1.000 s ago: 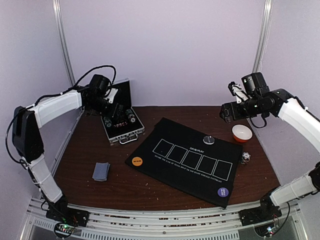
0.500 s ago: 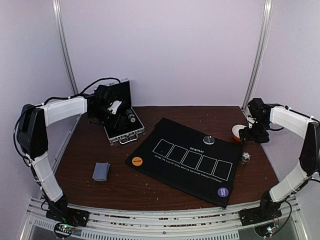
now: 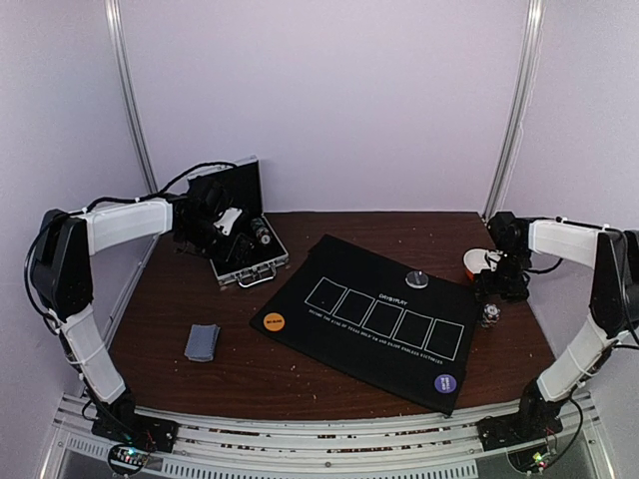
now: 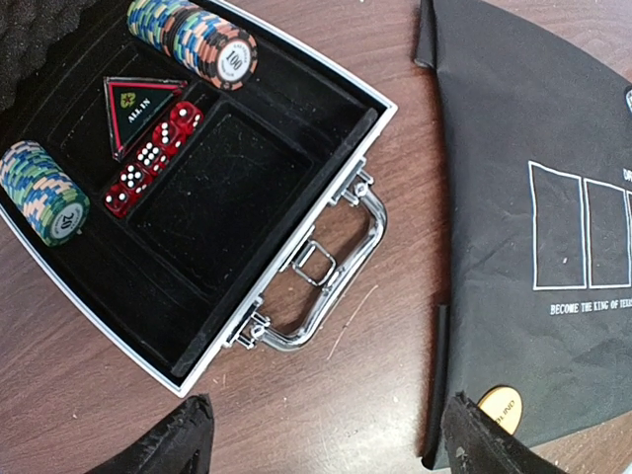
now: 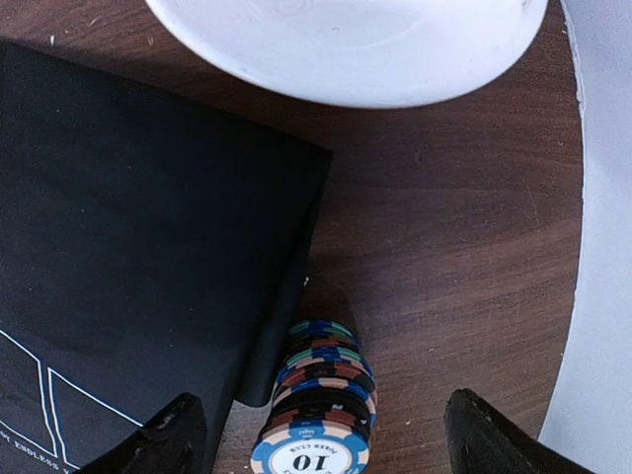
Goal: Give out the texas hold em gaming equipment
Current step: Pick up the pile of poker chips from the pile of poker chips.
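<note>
Gripper status: my left gripper (image 4: 331, 439) and right gripper (image 5: 326, 434) both stand spread wide, grasping nothing.
My left gripper hangs over the handle side of the open case (image 4: 380, 114), which holds two chip rolls (image 4: 212, 44) and red dice (image 4: 148, 163). Playing cards (image 3: 203, 341) lie on the table (image 3: 329, 384) left of the mat (image 3: 339, 259). On the mat sit the orange button (image 3: 274, 321) at its left corner, the silver button (image 3: 417, 279) at its far edge and the purple button (image 3: 445, 383) at its near corner. A chip stack (image 5: 316, 405) marked 10 stands upright on the table, just beside the mat's right corner and near the bowl (image 5: 375, 49); my right fingers flank it without touching it.
</note>
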Available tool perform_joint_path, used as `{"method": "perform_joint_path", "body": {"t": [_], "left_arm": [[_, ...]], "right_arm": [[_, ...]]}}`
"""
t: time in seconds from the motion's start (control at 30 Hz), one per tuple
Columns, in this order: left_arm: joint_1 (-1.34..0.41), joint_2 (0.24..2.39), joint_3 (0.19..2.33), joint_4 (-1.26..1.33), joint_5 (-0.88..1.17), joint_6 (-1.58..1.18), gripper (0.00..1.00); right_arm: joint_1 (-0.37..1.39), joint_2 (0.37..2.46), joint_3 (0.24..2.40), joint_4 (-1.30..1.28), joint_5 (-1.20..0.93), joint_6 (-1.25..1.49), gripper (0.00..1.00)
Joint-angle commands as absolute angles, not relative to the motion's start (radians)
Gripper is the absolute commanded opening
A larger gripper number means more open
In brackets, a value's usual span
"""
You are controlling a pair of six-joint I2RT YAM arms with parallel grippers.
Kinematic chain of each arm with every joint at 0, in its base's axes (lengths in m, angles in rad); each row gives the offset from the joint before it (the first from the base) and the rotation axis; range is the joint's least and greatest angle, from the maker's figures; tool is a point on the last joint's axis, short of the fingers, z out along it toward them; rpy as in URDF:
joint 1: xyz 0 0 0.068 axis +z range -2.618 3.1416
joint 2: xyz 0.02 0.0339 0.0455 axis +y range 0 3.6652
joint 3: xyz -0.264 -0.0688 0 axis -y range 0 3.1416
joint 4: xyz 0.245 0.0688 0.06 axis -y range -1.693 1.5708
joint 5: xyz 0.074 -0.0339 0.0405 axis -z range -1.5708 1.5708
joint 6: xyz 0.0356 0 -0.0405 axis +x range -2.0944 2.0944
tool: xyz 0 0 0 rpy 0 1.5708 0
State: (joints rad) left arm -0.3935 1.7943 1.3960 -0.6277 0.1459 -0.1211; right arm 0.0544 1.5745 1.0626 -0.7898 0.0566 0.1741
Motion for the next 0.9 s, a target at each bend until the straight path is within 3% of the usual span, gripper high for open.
{"method": "perform_joint_path", "body": {"t": [0.0, 0.37, 0.53, 0.7, 0.87], "left_arm": [[-0.389, 1.764, 1.382, -0.589, 0.149, -0.099, 0.83], [-0.389, 1.738, 1.368, -0.589, 0.134, -0.086, 0.83], [-0.388, 1.729, 1.367, -0.590, 0.128, -0.076, 0.84], [-0.390, 1.709, 1.362, -0.590, 0.112, -0.068, 0.84], [-0.389, 1.696, 1.359, -0.594, 0.107, -0.058, 0.84]], "right_arm": [[0.051, 1.624, 1.057, -0.805, 0.037, 0.201, 0.79], [0.051, 1.633, 1.049, -0.816, 0.067, 0.231, 0.61], [0.051, 1.638, 1.050, -0.821, 0.066, 0.236, 0.65], [0.051, 1.645, 1.048, -0.825, 0.071, 0.244, 0.53], [0.051, 1.658, 1.047, -0.826, 0.075, 0.247, 0.56]]}}
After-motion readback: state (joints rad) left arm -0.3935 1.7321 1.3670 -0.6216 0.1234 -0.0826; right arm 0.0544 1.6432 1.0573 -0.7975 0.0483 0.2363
